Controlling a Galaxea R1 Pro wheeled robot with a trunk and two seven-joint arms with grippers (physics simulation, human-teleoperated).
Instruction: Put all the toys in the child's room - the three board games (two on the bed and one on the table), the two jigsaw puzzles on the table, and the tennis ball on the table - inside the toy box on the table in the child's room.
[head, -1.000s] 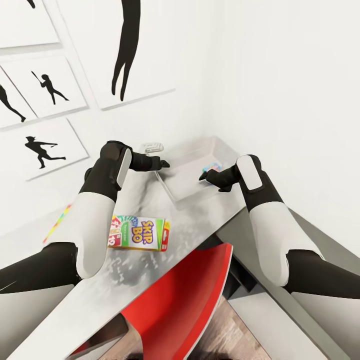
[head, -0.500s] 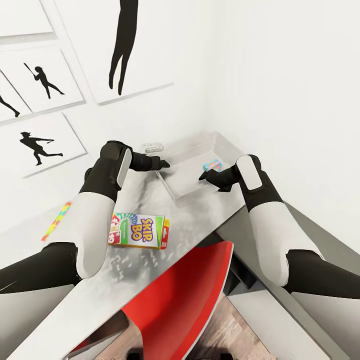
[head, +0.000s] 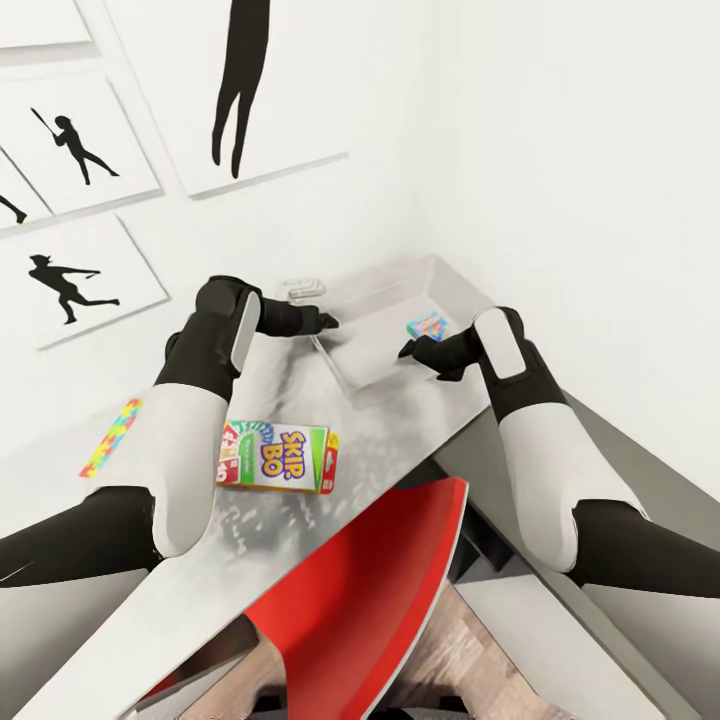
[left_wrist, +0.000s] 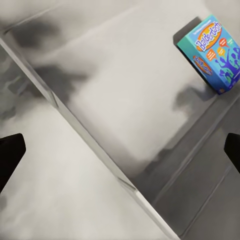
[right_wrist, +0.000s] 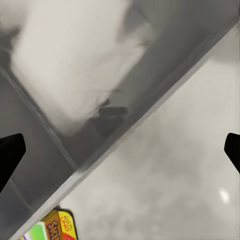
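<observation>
Hovering over the toy box (head: 385, 345), both claws, left claw (head: 326, 322), right claw (head: 407, 350), seemingly spread apart, Skip-Bo box (head: 278, 458) nearer the robot.

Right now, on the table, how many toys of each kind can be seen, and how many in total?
Board games: 2, the Skip-Bo box lying on the table and a blue box inside the toy box.
Jigsaw puzzles: 1, the multicolour square near the wall.
Total: 3 toys.
</observation>
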